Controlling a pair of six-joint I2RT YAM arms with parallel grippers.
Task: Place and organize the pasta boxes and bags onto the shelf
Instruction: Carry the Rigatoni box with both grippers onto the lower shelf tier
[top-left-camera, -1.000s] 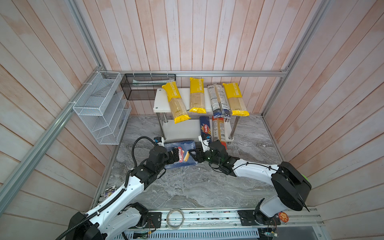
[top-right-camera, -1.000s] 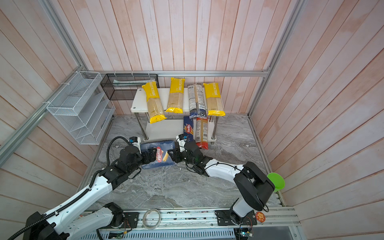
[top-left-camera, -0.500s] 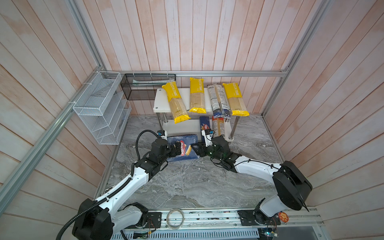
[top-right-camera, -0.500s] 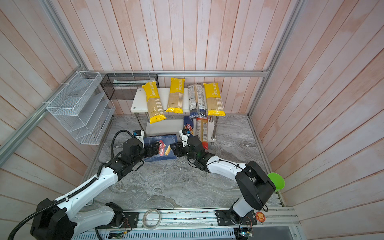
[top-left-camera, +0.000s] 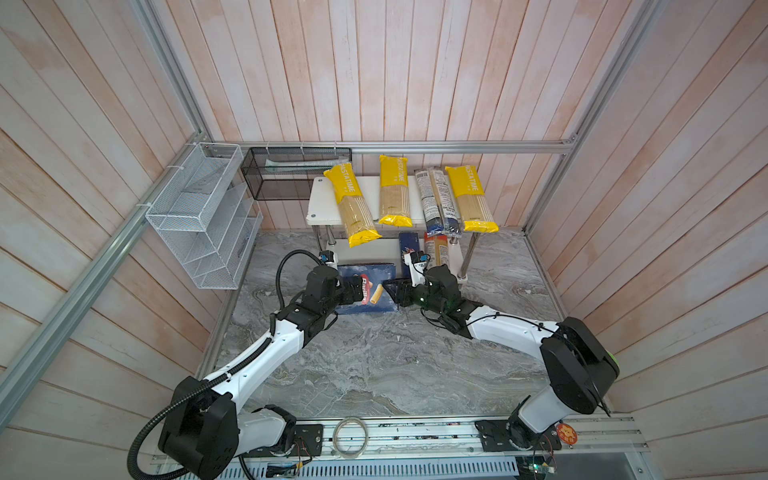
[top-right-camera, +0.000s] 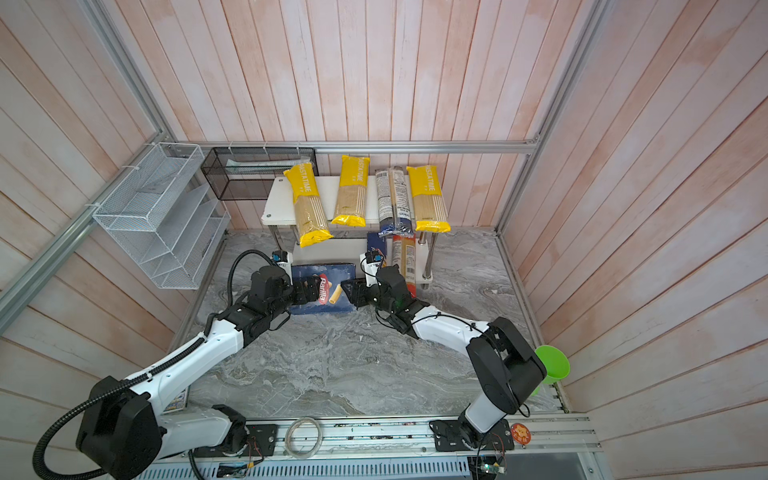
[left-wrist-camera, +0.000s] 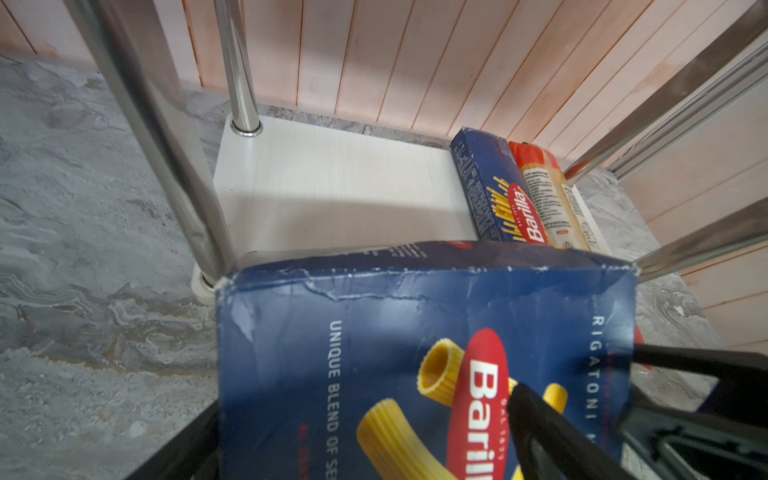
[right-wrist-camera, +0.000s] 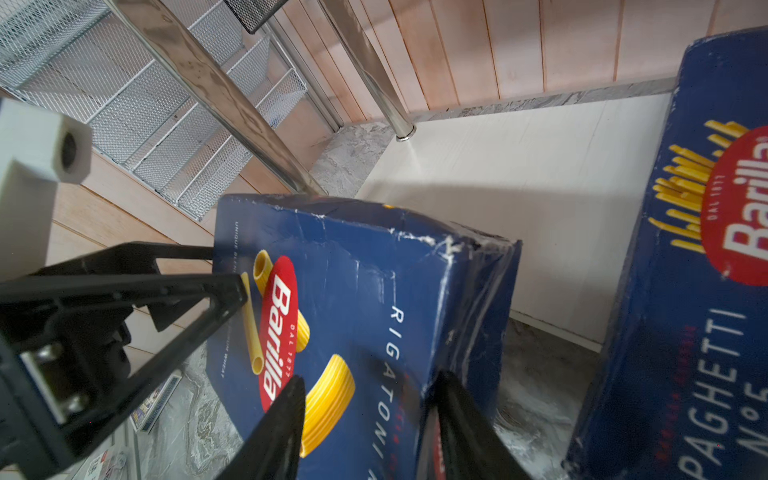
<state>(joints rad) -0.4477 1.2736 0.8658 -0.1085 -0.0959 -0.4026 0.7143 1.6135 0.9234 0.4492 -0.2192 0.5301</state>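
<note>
The rigatoni box (top-left-camera: 376, 276), clenched in the jaws of right gripper, with left gripper (top-left-camera: 356, 291) open around its other side, has moved up-frame to the shelf (top-left-camera: 322, 203), ready for its lower tier.

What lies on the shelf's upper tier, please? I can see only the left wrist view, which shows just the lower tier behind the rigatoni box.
Observer: Four bags lie side by side on the upper tier: three yellow bags and one dark blue and clear bag.
Operator: Thank you. Do any stick out past its front edge?
Observer: Yes, the leftmost yellow bag overhangs the front edge the furthest.
Operator: And how is the rigatoni box held at its other end?
Observer: In the right wrist view the right gripper straddles the box's corner edge, with one finger over the printed face and one by the side panel.
</note>
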